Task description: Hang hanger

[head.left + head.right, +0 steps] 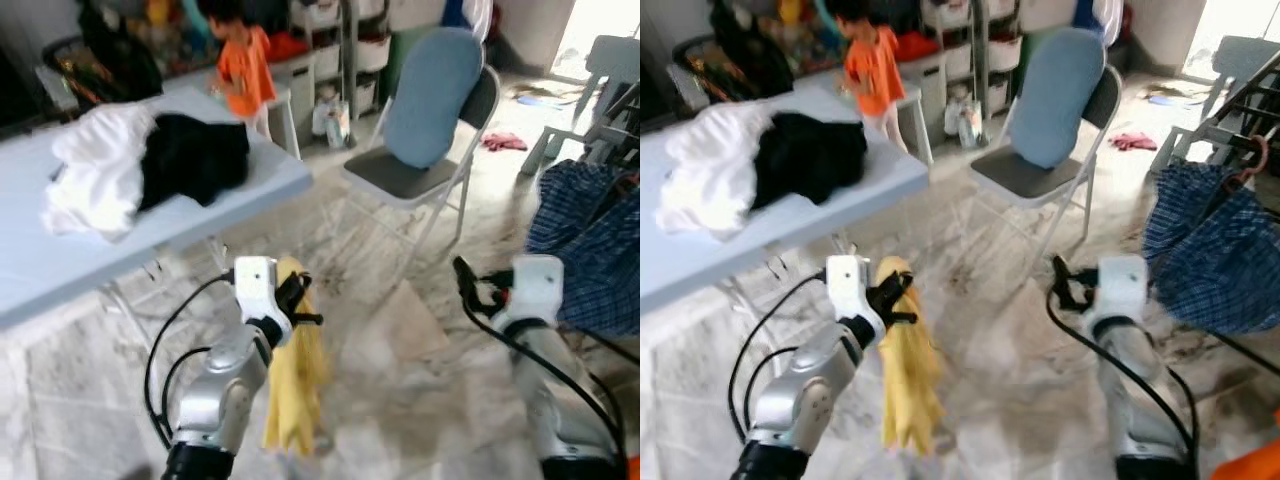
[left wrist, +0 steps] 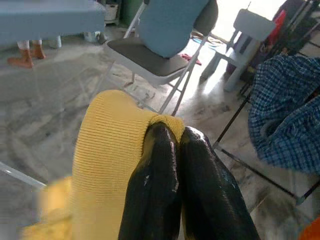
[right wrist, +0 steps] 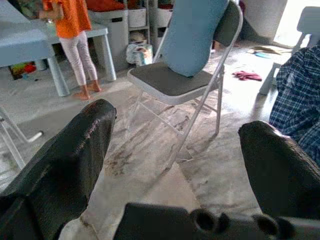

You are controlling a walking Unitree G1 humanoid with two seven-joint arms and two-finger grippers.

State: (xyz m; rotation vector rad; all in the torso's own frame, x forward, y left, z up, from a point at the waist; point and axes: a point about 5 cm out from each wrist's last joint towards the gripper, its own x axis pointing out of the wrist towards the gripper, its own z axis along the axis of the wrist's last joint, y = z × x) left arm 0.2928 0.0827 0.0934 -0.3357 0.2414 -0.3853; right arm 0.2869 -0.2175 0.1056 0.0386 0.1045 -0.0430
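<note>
My left gripper [image 1: 300, 295] is shut on the top of a yellow knitted garment [image 1: 295, 390], which hangs down from it above the floor. In the left wrist view the two black fingers [image 2: 155, 170] press together on a fold of the yellow garment [image 2: 107, 145]. I cannot make out a hanger inside it. My right gripper [image 1: 470, 285] is held out low on the right, and its fingers [image 3: 85, 145] stand wide apart with nothing between them. A blue checked garment [image 1: 590, 240] hangs on a dark drying rack [image 1: 1240, 110] at the far right.
A grey folding chair [image 1: 420, 170] with a blue cushion stands straight ahead. On my left, a light blue table [image 1: 60, 260] carries white clothes [image 1: 95, 170] and black clothes [image 1: 195, 155]. A person in an orange top [image 1: 245, 65] stands behind it. Marble floor lies between.
</note>
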